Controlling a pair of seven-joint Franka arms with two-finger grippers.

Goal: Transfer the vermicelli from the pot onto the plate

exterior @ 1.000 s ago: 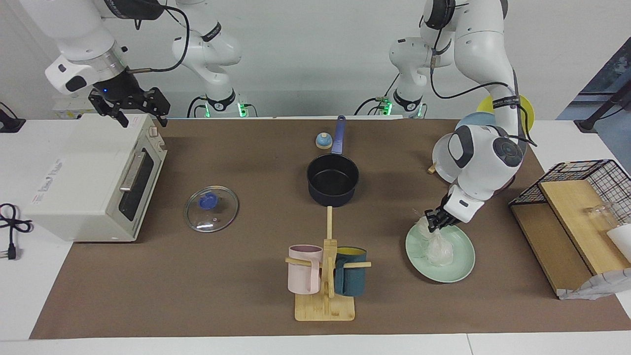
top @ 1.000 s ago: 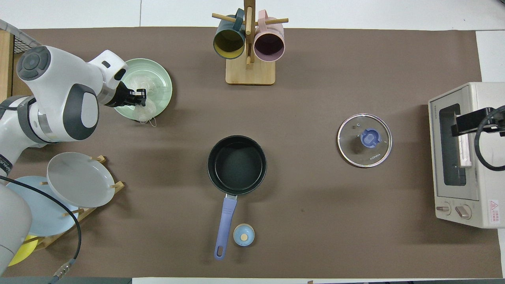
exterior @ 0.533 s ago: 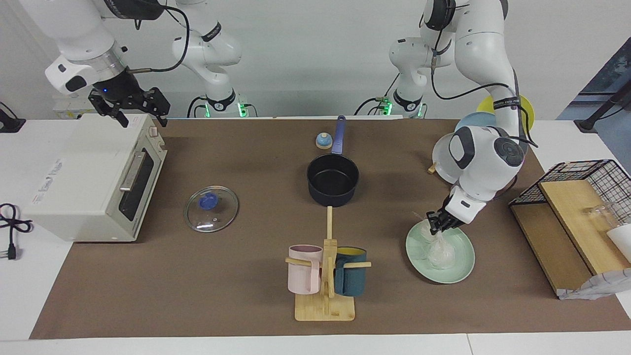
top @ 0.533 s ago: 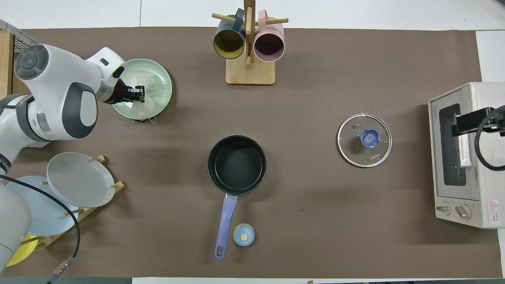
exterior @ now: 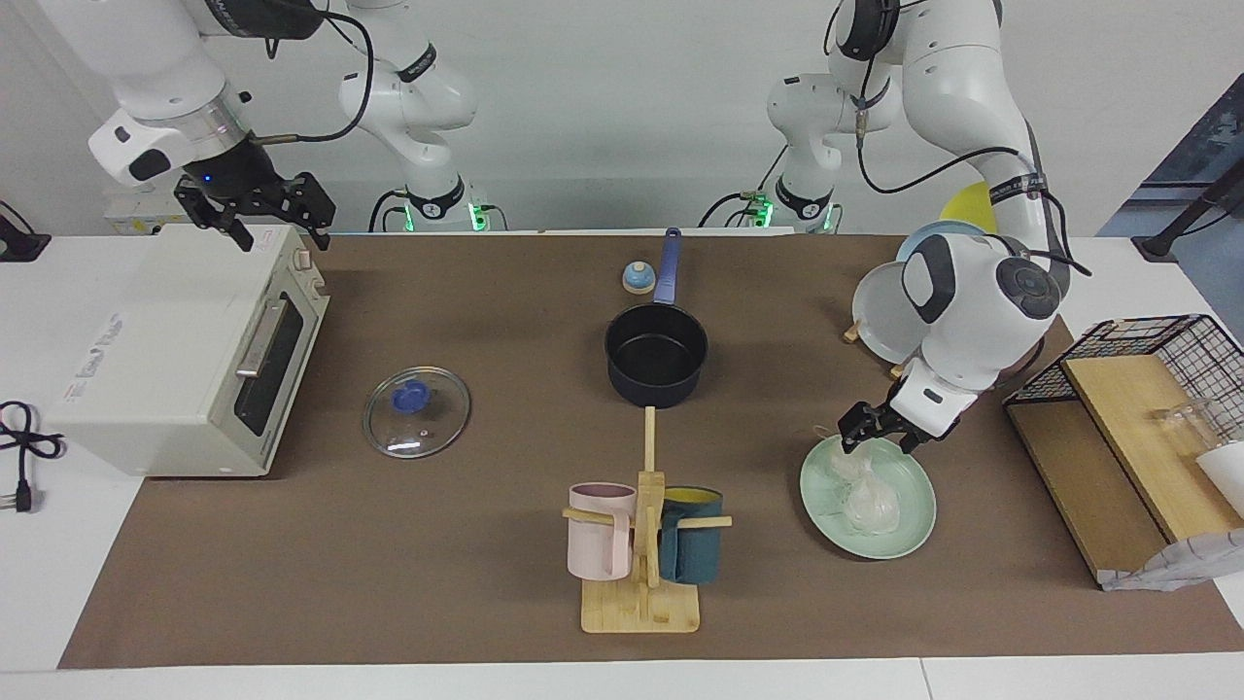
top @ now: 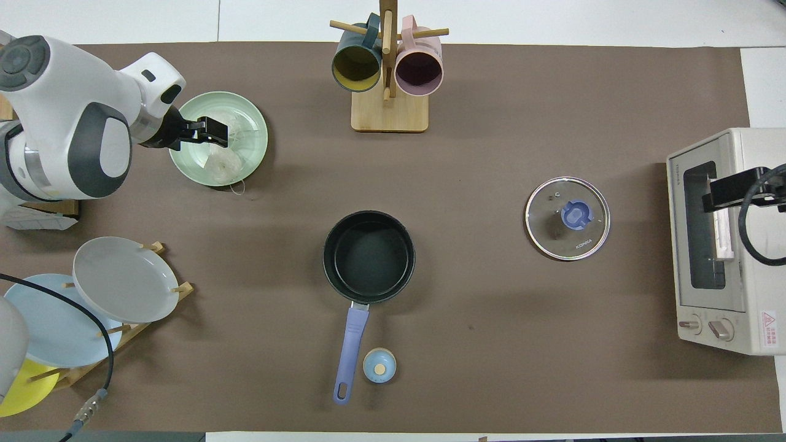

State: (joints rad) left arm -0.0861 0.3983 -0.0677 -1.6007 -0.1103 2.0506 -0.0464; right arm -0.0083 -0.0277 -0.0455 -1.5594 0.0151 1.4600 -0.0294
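Observation:
The vermicelli (exterior: 861, 492) lies as whitish clumps on the mint-green plate (exterior: 911, 526) toward the left arm's end of the table; it also shows in the overhead view (top: 222, 162) on that plate (top: 255, 116). My left gripper (exterior: 880, 435) hangs open and empty just above the plate's edge nearer the robots, and shows in the overhead view (top: 210, 132). The dark navy pot (exterior: 656, 356) stands mid-table with nothing visible inside, its blue handle pointing toward the robots (top: 368, 256). My right gripper (exterior: 264, 216) waits open over the toaster oven.
A toaster oven (exterior: 175, 350) stands at the right arm's end with a glass lid (exterior: 418, 411) beside it. A mug tree (exterior: 643, 544) stands farther from the robots than the pot. A plate rack (top: 92, 294) and a wire basket (exterior: 1157, 389) stand by the left arm. A small blue bell (exterior: 638, 278) sits next to the pot handle.
My left gripper has let go of the vermicelli clump, which now lies on the plate, and has risen and drawn back toward the plate's edge. The right arm has not moved.

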